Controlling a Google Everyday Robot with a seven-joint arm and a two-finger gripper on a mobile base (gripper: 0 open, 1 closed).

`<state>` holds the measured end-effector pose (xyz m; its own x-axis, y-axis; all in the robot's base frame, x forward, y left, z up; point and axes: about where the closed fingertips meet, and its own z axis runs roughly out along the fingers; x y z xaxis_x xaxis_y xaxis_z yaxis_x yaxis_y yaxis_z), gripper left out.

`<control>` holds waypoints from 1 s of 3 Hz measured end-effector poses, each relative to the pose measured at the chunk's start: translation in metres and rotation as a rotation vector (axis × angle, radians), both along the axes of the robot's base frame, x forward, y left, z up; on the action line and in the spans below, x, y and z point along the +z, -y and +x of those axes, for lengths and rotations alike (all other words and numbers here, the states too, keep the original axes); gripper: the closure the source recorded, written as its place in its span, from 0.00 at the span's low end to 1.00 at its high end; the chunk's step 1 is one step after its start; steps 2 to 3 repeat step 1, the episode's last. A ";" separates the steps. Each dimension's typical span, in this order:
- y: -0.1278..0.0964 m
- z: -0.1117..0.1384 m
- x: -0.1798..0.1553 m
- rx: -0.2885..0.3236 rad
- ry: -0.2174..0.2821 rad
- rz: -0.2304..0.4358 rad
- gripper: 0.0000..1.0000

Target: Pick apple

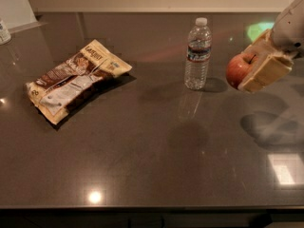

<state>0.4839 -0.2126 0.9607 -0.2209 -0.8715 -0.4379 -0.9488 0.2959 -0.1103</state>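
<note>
The apple [237, 69] is small, round and red with yellowish patches and a short dark stem. It is held off the dark table [152, 146], to the right of the water bottle. My gripper [254, 70] comes in from the upper right edge and its tan fingers [266, 72] are shut on the apple's right side. The apple's shadow lies on the table below and to the right.
A clear water bottle [197, 53] with a white cap stands upright just left of the apple. A brown and cream snack bag [76, 80] lies flat at the left. A small container [4, 31] sits at the far left edge.
</note>
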 end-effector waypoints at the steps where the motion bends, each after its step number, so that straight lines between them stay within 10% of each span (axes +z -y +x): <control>1: 0.000 0.000 0.000 0.000 0.000 0.000 1.00; 3: 0.000 0.000 0.000 0.000 0.000 0.000 1.00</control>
